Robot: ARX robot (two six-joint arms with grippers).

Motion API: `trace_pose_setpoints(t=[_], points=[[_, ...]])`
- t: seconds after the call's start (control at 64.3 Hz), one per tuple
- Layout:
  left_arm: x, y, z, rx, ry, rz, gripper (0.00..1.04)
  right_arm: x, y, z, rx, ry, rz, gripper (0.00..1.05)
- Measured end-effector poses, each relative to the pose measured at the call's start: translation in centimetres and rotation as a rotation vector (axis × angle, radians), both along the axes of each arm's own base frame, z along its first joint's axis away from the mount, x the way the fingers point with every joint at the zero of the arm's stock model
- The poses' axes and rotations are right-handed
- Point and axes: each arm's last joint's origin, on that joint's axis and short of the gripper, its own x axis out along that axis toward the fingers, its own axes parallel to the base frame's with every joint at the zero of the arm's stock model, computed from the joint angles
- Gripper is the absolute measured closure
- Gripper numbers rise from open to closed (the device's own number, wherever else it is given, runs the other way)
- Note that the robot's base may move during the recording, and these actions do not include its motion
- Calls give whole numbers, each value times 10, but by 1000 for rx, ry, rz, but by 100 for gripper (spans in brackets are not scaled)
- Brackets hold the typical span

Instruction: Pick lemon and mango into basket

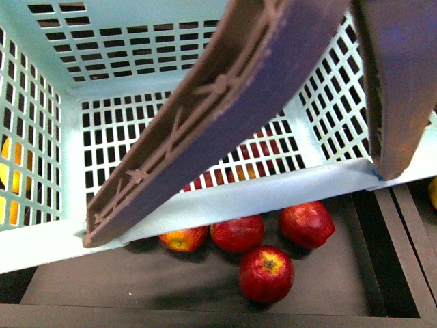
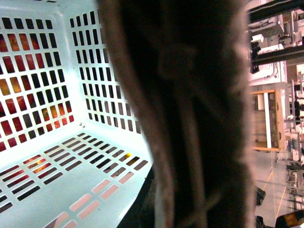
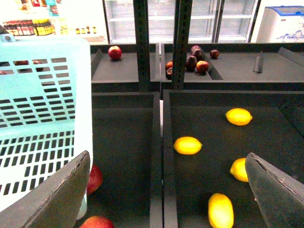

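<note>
surface: we see dark grey trays [image 3: 123, 133] split by raised dividers, with a second row of trays on a shelf behind.
room: shop-like, with glass-door fridges [image 3: 209, 19] at the back, a chest freezer [image 3: 285, 23] and a rack of bottles [image 3: 33, 26].
basket [image 1: 273, 195]: one, aqua and slotted, over the apple tray, with its brown handle [image 1: 205, 130] swung across the opening.
apples [image 1: 266, 273]: four red ones clear of the basket rim in the front view, and more red shows through the slots.
lemon [image 3: 187, 145]: lies in the tray next to the apple tray, well apart from the basket. We count four yellow fruits there, none touching.
mango: we cannot pick it out. Orange-yellow shows through the basket's left wall in the front view.
dark fruits [image 3: 194, 59]: a small pile on the back shelf.
right claw [image 3: 167, 156]: wide, holding nothing, above the trays.
left claw: hidden behind the handle, so we cannot tell its state.
</note>
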Motion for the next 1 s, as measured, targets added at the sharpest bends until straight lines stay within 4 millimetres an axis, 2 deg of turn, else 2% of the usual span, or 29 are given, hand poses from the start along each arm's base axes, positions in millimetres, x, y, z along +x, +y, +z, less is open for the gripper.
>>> trace_pose_setpoints(t=[0.171,0.949,0.996], points=[[-8,-12,1,-18,-3,-46,100,0,0,0,0,0,0,9],[-8,-12,1,-17,-1,-39,100,0,0,0,0,0,0,9],[-7,-12,1,-16,-2,-38,100,0,0,-1,36,86,-17,9]])
